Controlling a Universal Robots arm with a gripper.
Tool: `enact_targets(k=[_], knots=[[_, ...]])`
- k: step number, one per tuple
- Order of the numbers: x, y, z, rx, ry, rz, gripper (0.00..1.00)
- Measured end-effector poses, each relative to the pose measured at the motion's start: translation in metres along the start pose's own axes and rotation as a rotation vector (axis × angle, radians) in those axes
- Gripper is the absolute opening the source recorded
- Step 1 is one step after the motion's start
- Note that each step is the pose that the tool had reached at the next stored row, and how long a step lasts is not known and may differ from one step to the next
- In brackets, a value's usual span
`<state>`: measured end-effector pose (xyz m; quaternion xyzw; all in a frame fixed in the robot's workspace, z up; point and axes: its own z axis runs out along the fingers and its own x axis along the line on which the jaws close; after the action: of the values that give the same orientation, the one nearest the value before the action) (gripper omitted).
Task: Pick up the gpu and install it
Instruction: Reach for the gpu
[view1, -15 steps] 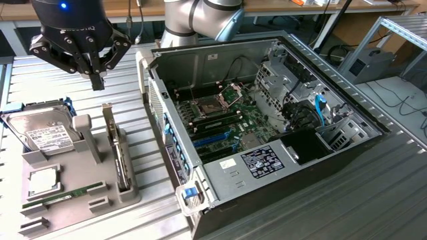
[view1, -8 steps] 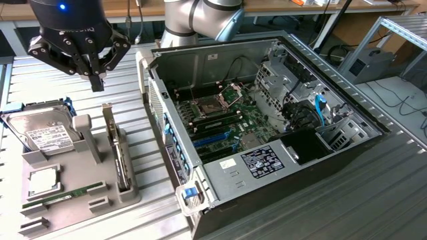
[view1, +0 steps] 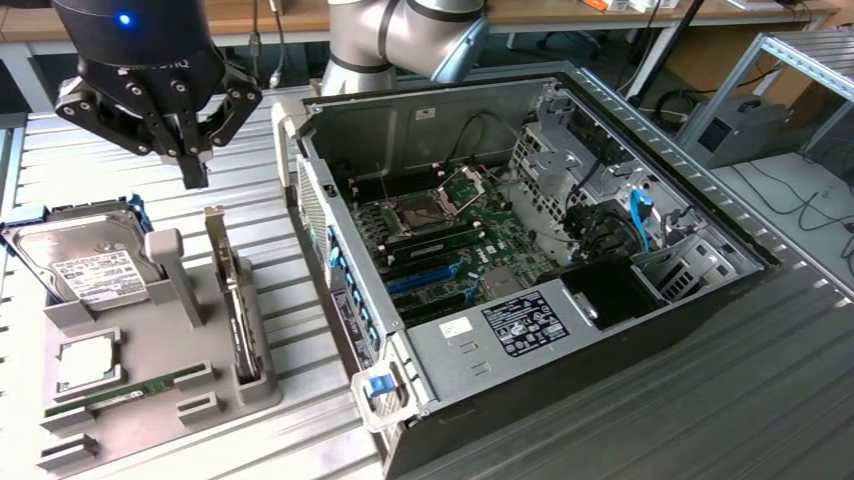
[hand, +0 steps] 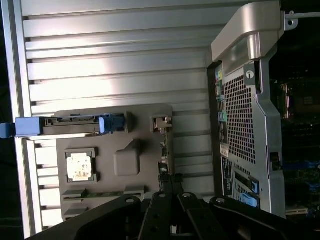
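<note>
1. The gpu (view1: 240, 320) stands on its edge in a slot of the grey holder tray (view1: 147, 330). In the exterior view it is at about 8 o'clock from the picture's middle. In the wrist view the gpu (hand: 164, 162) shows edge-on, as a thin dark strip on the tray (hand: 115, 190).
2. The gripper (view1: 195, 178) hangs in the air at 12 o'clock from the gpu, clear of it and touching nothing. Its jaws are clenched together to a point and hold nothing. In the wrist view the gripper (hand: 171, 195) lines up with the card's edge.
3. On the same tray, the hard drive (view1: 80, 265) with its white label leans at 10 o'clock from the gpu. The square CPU (view1: 87, 365) lies at 8 o'clock, and the narrow green RAM stick (view1: 134, 390) at 7 o'clock.
4. The open computer case (view1: 441, 130) lies at 3 o'clock from the gpu, just beside the tray, with its motherboard (view1: 441, 240) exposed.
5. Tray and case both rest on a ribbed metal table (view1: 747, 400).
</note>
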<state>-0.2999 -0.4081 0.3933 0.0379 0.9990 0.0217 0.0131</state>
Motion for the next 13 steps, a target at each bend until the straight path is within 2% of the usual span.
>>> enact_targets(k=[13], knots=[[0.0,-0.0111,-0.0005,0.0,0.0,0.0,0.11]])
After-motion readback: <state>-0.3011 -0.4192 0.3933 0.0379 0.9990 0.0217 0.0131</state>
